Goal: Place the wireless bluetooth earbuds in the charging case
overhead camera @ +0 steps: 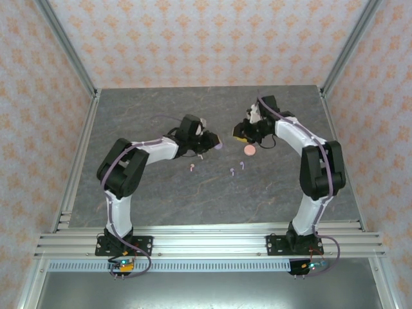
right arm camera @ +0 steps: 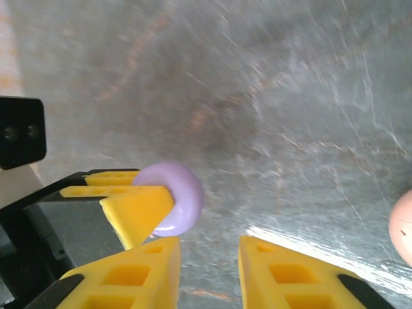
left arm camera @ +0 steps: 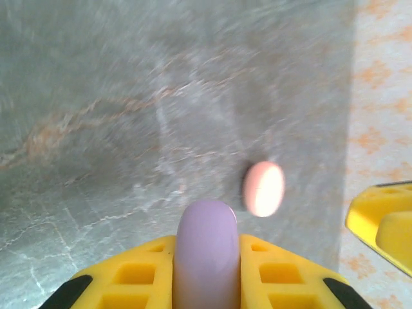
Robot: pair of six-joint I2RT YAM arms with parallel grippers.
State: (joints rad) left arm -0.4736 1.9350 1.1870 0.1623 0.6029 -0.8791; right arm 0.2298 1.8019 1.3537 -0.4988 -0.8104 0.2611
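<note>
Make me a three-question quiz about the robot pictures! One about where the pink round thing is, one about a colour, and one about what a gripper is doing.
1. Where is the pink round case?
A) lying on the table
B) stuck to the wall
C) on an arm's base

2. What colour is the round case in the left gripper?
A) green
B) lilac
C) white

3. How do the right gripper's jaws stand?
A) shut tight together
B) shut on the pink round case
C) apart, nothing between them

Answers:
1 A, the top view shows it lying flat on the table.
2 B, the left wrist view shows lilac between the fingers.
3 C, the right wrist view shows bare table in the gap.
</note>
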